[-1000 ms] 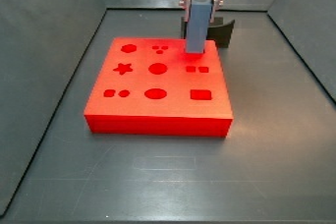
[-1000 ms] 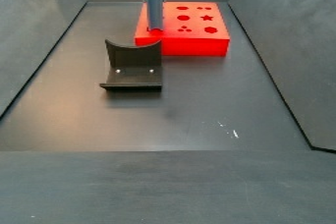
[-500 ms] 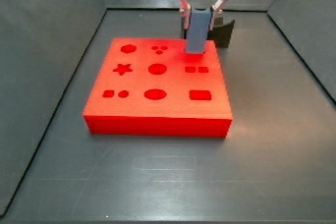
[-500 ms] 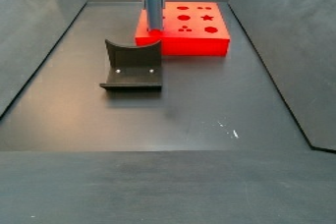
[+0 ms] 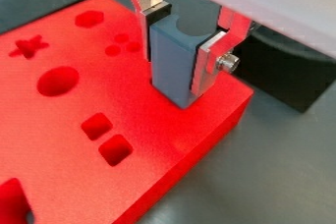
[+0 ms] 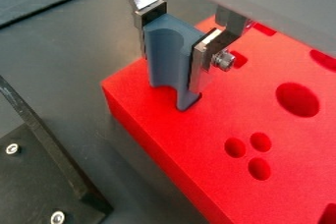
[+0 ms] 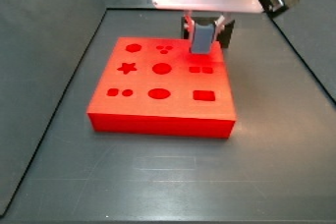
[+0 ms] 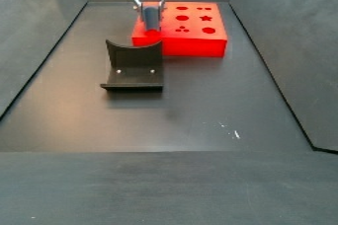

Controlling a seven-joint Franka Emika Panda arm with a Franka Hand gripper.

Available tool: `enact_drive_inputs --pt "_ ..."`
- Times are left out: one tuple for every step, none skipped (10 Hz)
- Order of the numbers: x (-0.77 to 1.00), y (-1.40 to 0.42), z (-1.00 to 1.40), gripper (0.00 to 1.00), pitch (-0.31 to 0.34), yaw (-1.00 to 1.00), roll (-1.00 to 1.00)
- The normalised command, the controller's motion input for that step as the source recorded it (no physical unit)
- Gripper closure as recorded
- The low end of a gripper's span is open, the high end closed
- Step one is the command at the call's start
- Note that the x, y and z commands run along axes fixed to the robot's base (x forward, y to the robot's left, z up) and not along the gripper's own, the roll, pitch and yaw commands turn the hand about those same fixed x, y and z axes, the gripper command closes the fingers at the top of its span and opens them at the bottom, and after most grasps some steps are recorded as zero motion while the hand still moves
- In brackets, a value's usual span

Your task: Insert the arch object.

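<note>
Blue-grey block, presumably the arch object, notch visible, long axis vertical, lower end sunk into red board, gripper plates clamped on it

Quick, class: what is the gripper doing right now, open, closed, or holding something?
Gripper: closed on a blue-grey piece, over the red board's corner.
</note>
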Motion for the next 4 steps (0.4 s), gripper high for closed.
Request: enact_drive_inputs --pt "0.33 0.00 -0.67 1.00 -0.074 -0.02 0.27" --pt "0.30 -0.03 -0.80 1.00 -0.027 -0.17 0.26" --pt "0.20 -0.01 -0.64 1.00 -0.020 -0.17 0.22" --pt "0.00 0.00 0.00 1.00 0.000 0.00 0.00"
